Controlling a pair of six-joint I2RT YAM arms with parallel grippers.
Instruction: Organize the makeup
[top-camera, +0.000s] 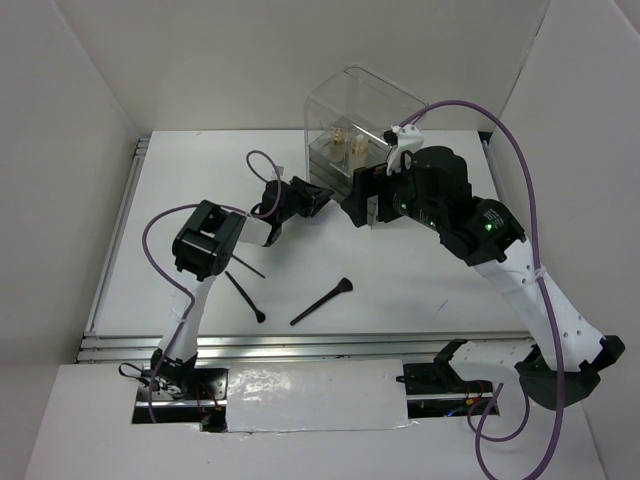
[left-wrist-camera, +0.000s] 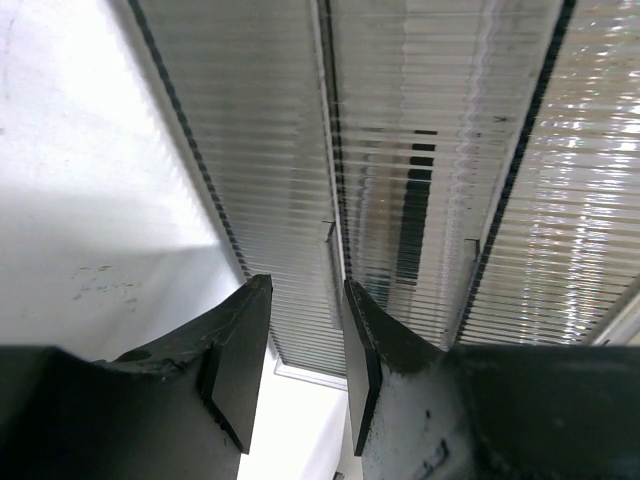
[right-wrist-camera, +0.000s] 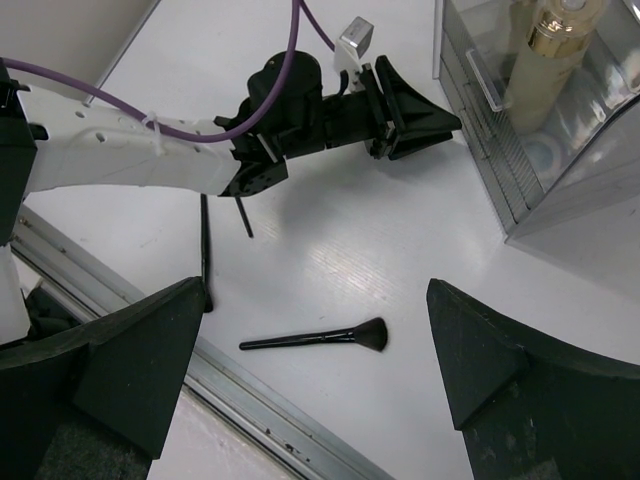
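Three thin black brushes lie on the white table: a fan-headed one (top-camera: 322, 301) (right-wrist-camera: 320, 338), one near the front left (top-camera: 245, 297) (right-wrist-camera: 205, 250), and a short one (top-camera: 245, 264) (right-wrist-camera: 243, 215) partly under the left arm. A cream tube with a gold collar (right-wrist-camera: 545, 50) (top-camera: 357, 147) stands inside the clear acrylic box (top-camera: 350, 110) beside a second gold-topped item (top-camera: 337, 140). My left gripper (top-camera: 325, 197) (left-wrist-camera: 307, 350) (right-wrist-camera: 415, 105) points at the box's ribbed drawer fronts (left-wrist-camera: 400, 200), jaws a little apart and empty. My right gripper (top-camera: 362, 205) (right-wrist-camera: 315, 370) hovers wide open above the table, holding nothing.
The acrylic box's drawer stack (right-wrist-camera: 490, 130) stands at the back centre. A metal rail (top-camera: 300, 345) (right-wrist-camera: 250, 400) runs along the table's front edge, and white walls close in the sides and back. Purple cables (top-camera: 500, 130) loop over both arms.
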